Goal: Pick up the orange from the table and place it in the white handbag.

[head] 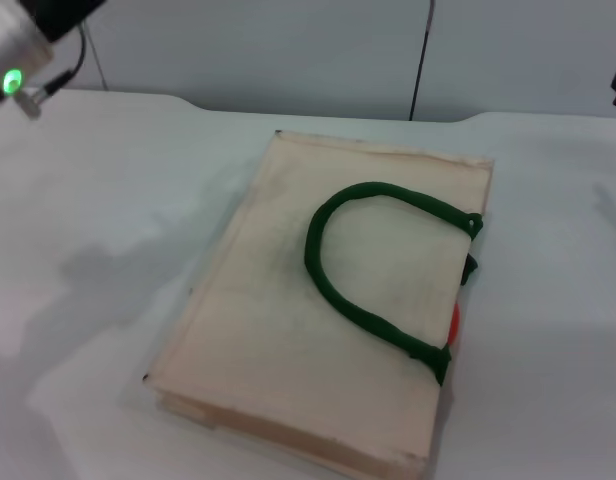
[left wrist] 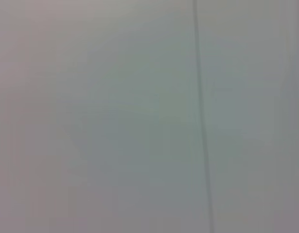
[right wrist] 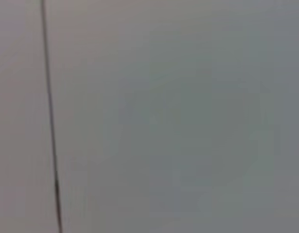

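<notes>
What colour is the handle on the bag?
Dark green handle on the white handbag; head view shows it best.

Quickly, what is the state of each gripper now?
Left gripper: cannot be told; only part of that arm shows at the table's far left corner.
Right gripper: not in view.

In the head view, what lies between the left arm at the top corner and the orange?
The handbag with its green handle; the orange only peeks out at its right edge, far from the left arm.

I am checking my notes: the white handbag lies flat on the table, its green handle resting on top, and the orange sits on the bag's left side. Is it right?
Not quite. In the head view the orange peeks out at the right edge of the white handbag, by the green handle. The bag does lie flat on the table.
</notes>
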You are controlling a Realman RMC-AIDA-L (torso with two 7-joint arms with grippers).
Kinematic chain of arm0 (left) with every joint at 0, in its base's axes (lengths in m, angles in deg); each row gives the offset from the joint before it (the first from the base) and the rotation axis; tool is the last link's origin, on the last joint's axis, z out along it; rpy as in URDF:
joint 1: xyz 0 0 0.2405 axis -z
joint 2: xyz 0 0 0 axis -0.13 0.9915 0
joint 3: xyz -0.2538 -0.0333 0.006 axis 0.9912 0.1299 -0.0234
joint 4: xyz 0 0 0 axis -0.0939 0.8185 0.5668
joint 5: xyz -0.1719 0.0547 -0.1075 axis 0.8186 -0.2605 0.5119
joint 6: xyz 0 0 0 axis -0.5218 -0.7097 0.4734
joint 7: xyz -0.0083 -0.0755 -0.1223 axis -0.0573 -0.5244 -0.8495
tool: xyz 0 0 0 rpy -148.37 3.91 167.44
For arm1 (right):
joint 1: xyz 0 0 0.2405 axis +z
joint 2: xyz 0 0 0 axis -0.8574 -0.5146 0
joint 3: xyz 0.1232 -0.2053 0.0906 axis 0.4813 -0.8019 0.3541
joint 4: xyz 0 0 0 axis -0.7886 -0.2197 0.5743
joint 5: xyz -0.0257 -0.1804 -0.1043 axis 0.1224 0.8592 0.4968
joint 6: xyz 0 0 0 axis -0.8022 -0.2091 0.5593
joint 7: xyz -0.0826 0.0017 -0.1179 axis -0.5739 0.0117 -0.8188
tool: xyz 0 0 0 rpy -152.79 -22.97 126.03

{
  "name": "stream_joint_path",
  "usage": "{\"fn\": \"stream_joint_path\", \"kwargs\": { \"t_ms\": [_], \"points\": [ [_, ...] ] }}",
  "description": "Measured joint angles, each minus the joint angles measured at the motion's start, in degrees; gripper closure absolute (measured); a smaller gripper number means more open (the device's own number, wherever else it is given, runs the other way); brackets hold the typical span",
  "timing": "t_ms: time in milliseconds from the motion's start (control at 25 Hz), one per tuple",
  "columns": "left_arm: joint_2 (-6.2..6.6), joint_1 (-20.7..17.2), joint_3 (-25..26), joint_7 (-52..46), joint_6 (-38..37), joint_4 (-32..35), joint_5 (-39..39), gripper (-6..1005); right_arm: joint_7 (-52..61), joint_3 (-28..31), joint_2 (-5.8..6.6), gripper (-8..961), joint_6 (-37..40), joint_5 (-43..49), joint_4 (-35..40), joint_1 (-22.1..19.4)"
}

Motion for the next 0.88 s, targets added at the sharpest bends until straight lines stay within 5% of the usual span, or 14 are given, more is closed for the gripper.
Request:
{"fn": "stream_joint_path", "kwargs": {
  "t_ms": [440, 880],
  "points": [
    [-0.4, -8.9, 2.5, 34.5, 3.2, 27.0, 13.6, 118, -16.2, 1.3, -0.23, 68, -0.7, -17.3, -8.3, -0.9],
    [-0.47, -9.3, 3.7, 27.5, 8.0, 29.3, 18.5, 120, -18.0, 1.5, -0.53, 65, -1.1, -19.8, -9.9, -0.5]
  ]
}}
